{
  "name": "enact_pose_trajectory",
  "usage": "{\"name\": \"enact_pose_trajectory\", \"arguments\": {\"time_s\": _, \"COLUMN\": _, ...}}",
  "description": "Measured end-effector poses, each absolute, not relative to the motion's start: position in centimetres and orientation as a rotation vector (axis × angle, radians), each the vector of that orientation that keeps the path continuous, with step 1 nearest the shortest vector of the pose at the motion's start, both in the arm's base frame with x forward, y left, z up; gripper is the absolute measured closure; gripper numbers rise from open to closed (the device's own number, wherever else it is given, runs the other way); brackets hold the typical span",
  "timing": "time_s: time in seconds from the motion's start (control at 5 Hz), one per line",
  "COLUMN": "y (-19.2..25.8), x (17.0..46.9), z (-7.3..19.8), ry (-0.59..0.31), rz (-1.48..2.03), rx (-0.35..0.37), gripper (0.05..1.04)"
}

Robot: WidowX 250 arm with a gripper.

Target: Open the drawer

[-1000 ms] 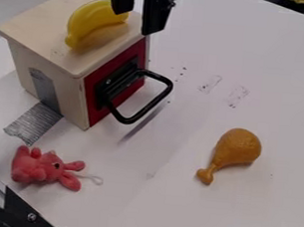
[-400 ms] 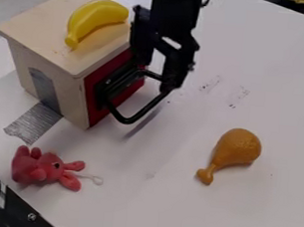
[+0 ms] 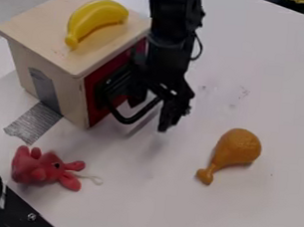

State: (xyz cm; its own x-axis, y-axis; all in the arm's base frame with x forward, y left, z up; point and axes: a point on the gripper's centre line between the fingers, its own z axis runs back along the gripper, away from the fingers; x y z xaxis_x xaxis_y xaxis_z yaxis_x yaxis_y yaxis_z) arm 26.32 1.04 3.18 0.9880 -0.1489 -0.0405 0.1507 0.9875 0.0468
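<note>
In the camera view, my gripper [image 3: 152, 113] is at the black handle [image 3: 129, 120], fingers spread, the bar seemingly between them. The drawer's red front [image 3: 96, 114] looks shut in the wooden cabinet [image 3: 52, 24]; I judge the reach nearly done, the whole pull left.

We see the gripper [image 3: 149, 115] at the black handle [image 3: 126, 120], fingers apart, a red-fronted wooden box [image 3: 72, 91], a banana [image 3: 94, 19] on top, a pink plush toy [image 3: 37, 168], a toy drumstick [image 3: 238, 147], our white table [image 3: 173, 202] beneath.
</note>
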Motion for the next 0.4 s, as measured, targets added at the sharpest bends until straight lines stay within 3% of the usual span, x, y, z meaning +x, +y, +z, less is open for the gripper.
{"name": "enact_pose_trajectory", "arguments": {"time_s": 0.2, "y": 1.18, "x": 26.13, "z": 1.20, "ry": 0.005, "rz": -0.106, "rx": 0.064, "gripper": 0.118}}
{"name": "enact_pose_trajectory", "arguments": {"time_s": 0.4, "y": 1.16, "x": 26.49, "z": 0.46, "ry": -0.012, "rz": -0.108, "rx": 0.064, "gripper": 0.385}}
